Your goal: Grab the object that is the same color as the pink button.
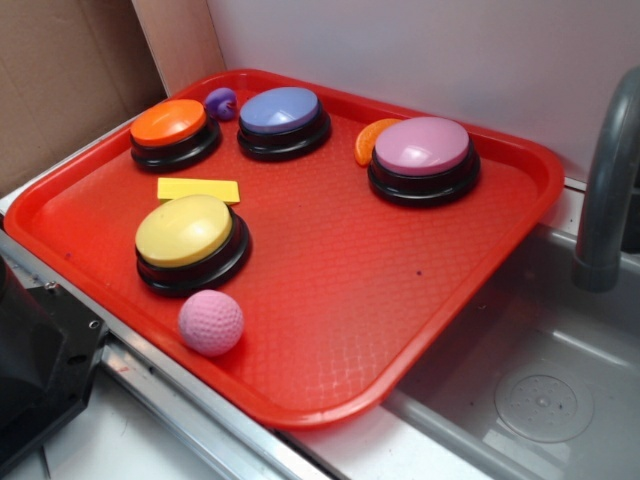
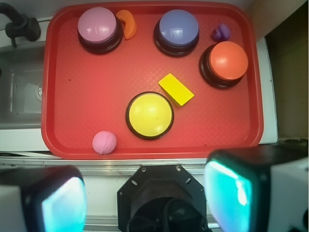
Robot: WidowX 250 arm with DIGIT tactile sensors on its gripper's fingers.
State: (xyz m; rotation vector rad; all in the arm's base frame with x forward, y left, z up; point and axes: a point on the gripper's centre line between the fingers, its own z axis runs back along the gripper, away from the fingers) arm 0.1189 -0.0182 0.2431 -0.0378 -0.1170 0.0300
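A red tray [image 1: 470, 300] sits on the worktop beside a grey sink [image 1: 540, 400] with a grey tap [image 1: 605, 190]. On the tray stand four domed buttons on black bases. The pink button [image 1: 422, 148] is at the far right side of the tray in the exterior view, with an orange crescent piece [image 1: 366, 140] touching its left edge. The blue-purple button [image 1: 282, 112] stands at the far edge in the middle, and the orange button [image 1: 170, 124] at the far left. A small purple lobed piece [image 1: 220, 102] lies between these two, near the tray's far rim. A flat yellow block [image 1: 198, 189] lies between the orange button and the yellow button [image 1: 186, 232], just beside the latter.

The pink ball [image 1: 211, 322], dimpled like a golf ball, rests on the tray near its front rim, just beside the yellow button and well apart from the pink button. In the wrist view it [image 2: 104, 142] lies at the lower left of the tray, left of the yellow button.

The gripper [image 2: 145, 203] is seen only in the wrist view, high above and off the tray's near edge, well apart from the ball. Its fingers [image 2: 58, 200] show blurred at the bottom corners; the jaws stand wide apart and hold nothing.
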